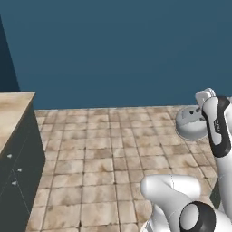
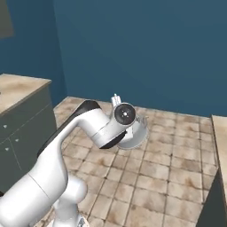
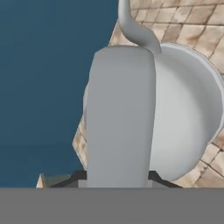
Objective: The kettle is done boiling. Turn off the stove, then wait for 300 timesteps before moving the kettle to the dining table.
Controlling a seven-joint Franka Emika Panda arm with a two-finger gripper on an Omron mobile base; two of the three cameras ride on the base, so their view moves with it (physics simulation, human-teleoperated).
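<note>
Overhead and behind, a flat dark-blue wall [image 1: 118, 50] backs the tan tiled floor [image 1: 99, 158] that spreads below the jaws. Beside them, off to one side, stands a beige marble surface [image 2: 17, 91] on dark drawers. Clenched in the jaws [image 3: 120, 181] by its flat grey handle [image 3: 120, 118], the small rounded silver-grey metal kettle [image 3: 188, 113] hangs above the tiles.

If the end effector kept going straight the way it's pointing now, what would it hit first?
It is already shut on the kettle by its flat handle. Beyond the kettle, the line seems to meet the tiled floor near the blue wall; depth is unclear.
</note>
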